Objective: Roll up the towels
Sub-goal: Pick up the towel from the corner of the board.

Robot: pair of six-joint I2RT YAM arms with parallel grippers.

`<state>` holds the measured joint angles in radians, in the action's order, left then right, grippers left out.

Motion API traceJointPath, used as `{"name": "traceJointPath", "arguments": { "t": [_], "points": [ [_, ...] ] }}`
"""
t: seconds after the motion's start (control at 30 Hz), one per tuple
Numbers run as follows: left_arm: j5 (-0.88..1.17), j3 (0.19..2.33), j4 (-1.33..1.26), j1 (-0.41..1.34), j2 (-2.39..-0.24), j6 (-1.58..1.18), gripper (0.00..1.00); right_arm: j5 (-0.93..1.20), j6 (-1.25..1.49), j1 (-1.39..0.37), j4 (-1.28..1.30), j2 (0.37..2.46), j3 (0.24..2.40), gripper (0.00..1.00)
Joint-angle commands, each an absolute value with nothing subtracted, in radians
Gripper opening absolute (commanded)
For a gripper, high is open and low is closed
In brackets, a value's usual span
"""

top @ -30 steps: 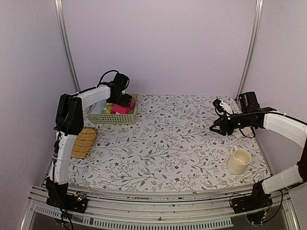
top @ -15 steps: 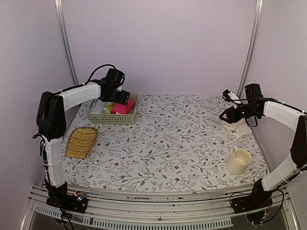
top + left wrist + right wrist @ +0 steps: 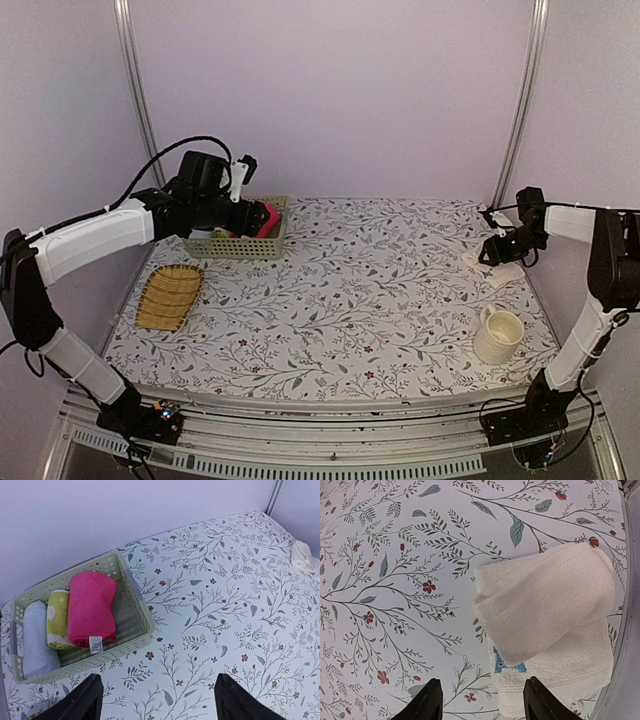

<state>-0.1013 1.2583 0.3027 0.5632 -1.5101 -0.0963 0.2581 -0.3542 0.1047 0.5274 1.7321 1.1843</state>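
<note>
Four towels: three towels (image 3: 91, 607) rolled in far-left basket (image 3: 125, 647); white towel (image 3: 545, 615) loosely half-rolled, far right tabletop edge. Both jaws open, empty. Risk: right jaws pinch one layer only, roll unravels or slides off the edge.

Left gripper (image 3: 159, 702) backed off basket (image 3: 102, 656); right gripper (image 3: 482, 702) moved over cream towel (image 3: 545, 600)
</note>
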Motion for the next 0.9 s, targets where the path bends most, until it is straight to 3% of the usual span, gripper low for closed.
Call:
{"name": "traceJointPath", "arguments": {
  "t": [0.0, 0.3, 0.6, 0.87],
  "points": [
    [-0.119, 1.235, 0.320, 0.619, -1.510, -0.032, 0.78, 0.204, -0.342, 0.103, 0.541, 1.758, 1.179, 0.58],
    [-0.252, 1.444, 0.506, 0.747, -1.574, 0.016, 0.78, 0.248, -0.354, 0.103, 0.524, 1.798, 1.188, 0.58],
    [-0.394, 1.881, 0.820, 0.883, -1.753, 0.063, 0.80, 0.254, -0.364, 0.102, 0.502, 1.812, 1.179, 0.59],
    [-0.427, 1.891, 0.810, 0.948, -1.790, 0.044, 0.80, 0.168, -0.383, 0.101, 0.434, 1.907, 1.261, 0.59]
  ]
}}
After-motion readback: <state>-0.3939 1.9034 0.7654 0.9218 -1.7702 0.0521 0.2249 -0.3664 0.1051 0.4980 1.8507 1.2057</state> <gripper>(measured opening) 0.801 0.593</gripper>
